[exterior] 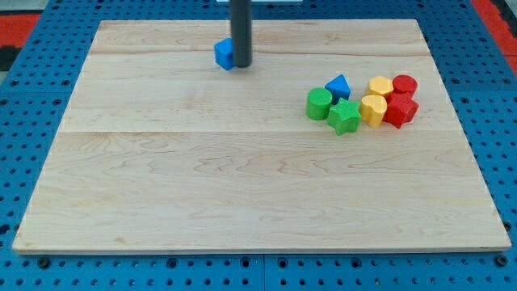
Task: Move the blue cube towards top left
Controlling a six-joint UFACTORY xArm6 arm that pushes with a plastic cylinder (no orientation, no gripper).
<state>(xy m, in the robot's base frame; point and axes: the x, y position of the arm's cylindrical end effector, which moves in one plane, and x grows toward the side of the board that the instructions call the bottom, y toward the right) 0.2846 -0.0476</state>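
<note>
Rod (pixel 241 32) runs out of frame at the view's top, so we see only its lower stretch; the arm above is cut off. We have no hand here, just the rod, so nothing opens, closes or grips. Our tip (pixel 241 65) sits on the counter (pixel 242 178), touching the right side of the blue cube (pixel 224 54), and the rod covers that cube's right edge, so its full outline is hard to make out.

Blue cube: small, bright blue, top face lighter than the front face, near the view's top, left of centre, on the counter's upper plank seam.

Other blocks are bunched at the view's right, well apart from the tip. Blue triangular block (pixel 338 86) sits at the cluster's top left, green cylinder (pixel 318 103) below-left of it, green star-like block (pixel 344 117) just beside both. Two yellow blocks next: upper yellow block (pixel 380 85) and lower yellow block (pixel 372 108), shapes unclear, many-sided. Red cylinder (pixel 405 84) is at the far right, red star-like block (pixel 401 109) under it, partly hidden by the lower yellow block. Blue pegboard (pixel 24 97) surrounds the counter.
</note>
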